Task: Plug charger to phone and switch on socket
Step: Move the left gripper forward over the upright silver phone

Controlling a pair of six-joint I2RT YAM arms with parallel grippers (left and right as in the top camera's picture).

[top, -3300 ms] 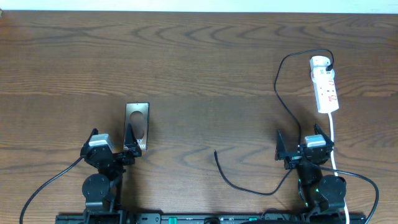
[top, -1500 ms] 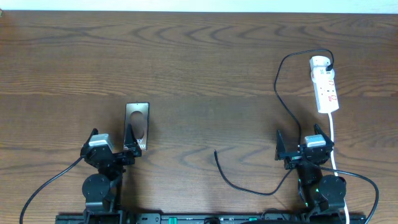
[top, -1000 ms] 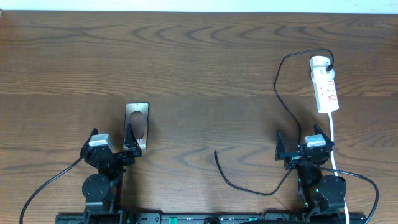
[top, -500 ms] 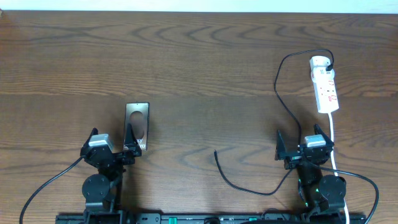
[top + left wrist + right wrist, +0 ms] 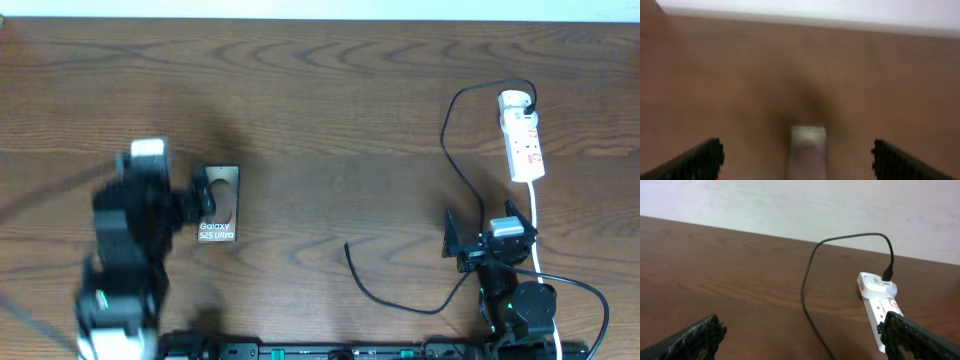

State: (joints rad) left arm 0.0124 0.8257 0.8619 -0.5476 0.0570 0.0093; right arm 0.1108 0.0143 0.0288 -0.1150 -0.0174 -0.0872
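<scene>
Two steps outstanding: charger plug tip (image 5: 346, 245) not yet in the phone (image 5: 218, 205), socket (image 5: 523, 137) apparently not yet switched. Switch positions too small to read.

Step in hand, by judgement: opening reach toward the phone.

- Left gripper (image 5: 797, 160): spread wide, nothing pinched, raised off the table (image 5: 320, 90), blurred in the overhead view.
- Phone: flat, screen up, lettering legible, just ahead of the left gripper. Contact not confirmable from the blurred left wrist view. Pale shape low between the fingers not identifiable.
- Right gripper (image 5: 802, 339): likewise spread wide and empty, low at the near edge.
- Socket: ahead of the right gripper and slightly to its right, near the far edge, with the charger (image 5: 807, 287) seated in its rounded end.
- Cable: looping out from the socket, passing just beside the right gripper, then trailing toward the left arm. Plug tip lying free between the two grippers, well apart from both.

Next move, as judged:

1. Steady the phone with the left gripper.
2. Pinch the cable just behind the plug tip with the right gripper.
3. Align the tip with the port. Port edge not discernible here, so verify before insertion.

Clearances: broad bare wood ahead of both grippers, ample for travel. Keep clear of the far table edge beyond the socket. Avoid snagging the cable loop and the white cord (image 5: 538, 215) lying close beside the right gripper.
</scene>
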